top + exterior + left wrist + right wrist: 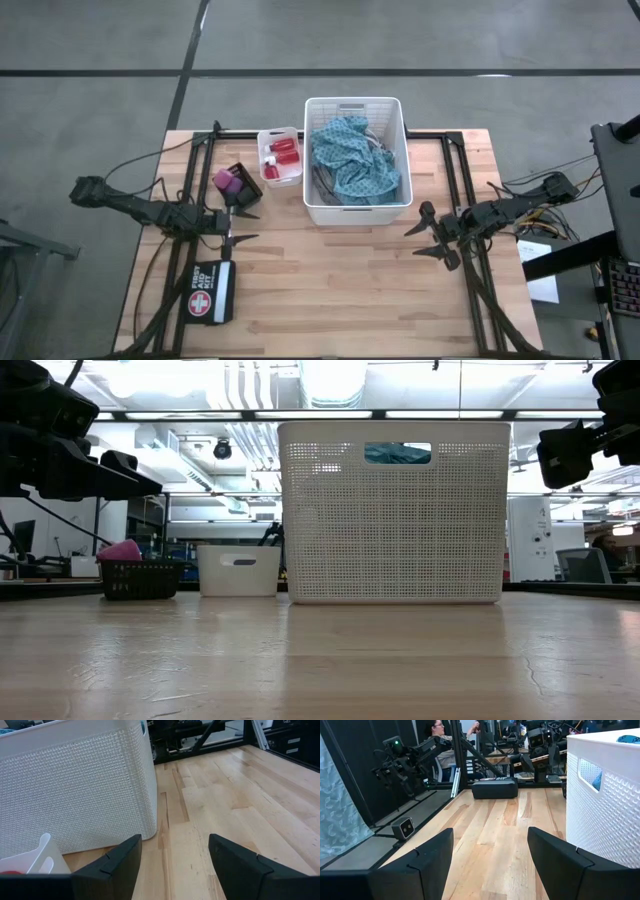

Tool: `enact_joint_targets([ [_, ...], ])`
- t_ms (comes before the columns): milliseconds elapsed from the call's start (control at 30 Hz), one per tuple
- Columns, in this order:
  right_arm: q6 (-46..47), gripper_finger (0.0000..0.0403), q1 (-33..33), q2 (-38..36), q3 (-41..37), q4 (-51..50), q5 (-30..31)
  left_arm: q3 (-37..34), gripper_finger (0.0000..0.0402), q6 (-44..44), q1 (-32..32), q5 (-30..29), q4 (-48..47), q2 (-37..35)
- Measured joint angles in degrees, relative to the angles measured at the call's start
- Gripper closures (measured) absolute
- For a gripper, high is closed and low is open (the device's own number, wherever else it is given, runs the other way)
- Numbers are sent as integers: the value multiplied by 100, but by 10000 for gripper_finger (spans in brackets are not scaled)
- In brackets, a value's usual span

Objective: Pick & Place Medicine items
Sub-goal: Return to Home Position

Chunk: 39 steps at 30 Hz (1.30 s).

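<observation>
Pale wooden bench [330, 290] under bright workshop lights, and both arms hang clear of the work. The left gripper [243, 225] hovers over the bench close to its left edge, about halfway between front and back, fingers spread wide with nothing between them. The left wrist view confirms it: two dark fingers [115, 865] apart, bare planks between.

Over by the right edge, the right gripper [422, 232] mirrors that pose, also splayed and empty, pointing in toward the middle. Its own camera looks past parted fingers [420, 865] along the boards to the black first-aid pouch [495, 788] lying near the front left corner, with the left arm [405, 760] above it and a person [440, 735] seated in the room beyond.

Between the two grippers, against the middle of the back edge, stands the large white bin [355, 102]. The teal cloth [355, 160] lies crumpled inside it, and in the low view it shows through the handle slot. Just beside the big bin's left wall sits the small white bin [268, 135], holding the red bottles [283, 150] with their white caps. Further toward the left edge is the little black basket [247, 182], just behind the left gripper, with purple and pink pieces [227, 180] piled in it.
</observation>
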Motion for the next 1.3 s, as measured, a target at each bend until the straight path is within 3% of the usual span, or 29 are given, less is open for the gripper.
enact_joint_targets([
  [1300,-1,147,0,0,0,0,1,0,165,0,0,-1,-1,0],
])
